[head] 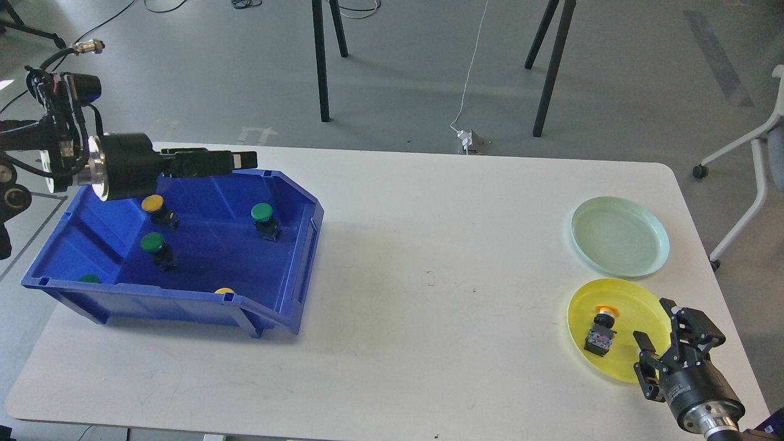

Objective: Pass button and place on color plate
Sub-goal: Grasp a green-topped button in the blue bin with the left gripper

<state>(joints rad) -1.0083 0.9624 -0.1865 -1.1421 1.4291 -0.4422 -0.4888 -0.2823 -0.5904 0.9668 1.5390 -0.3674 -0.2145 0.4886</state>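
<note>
One yellow button (601, 331) lies on its side in yellow plate (612, 306), cap away from robot. Right hand (654, 331) beside it, open, empty. Left hand (242, 160) over bin (294, 269) w/ remaining buttons; grip state can't tell. Left arm is nearer those.

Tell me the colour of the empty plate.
Pale green plate, clearest in the head view.

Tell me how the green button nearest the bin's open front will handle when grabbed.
The green button looks rigid and probably light. Its wide round cap over a narrower dark body suggests it may tip if nudged. The cap looks smooth, so the left pincer may grip the squarer body better.
</note>
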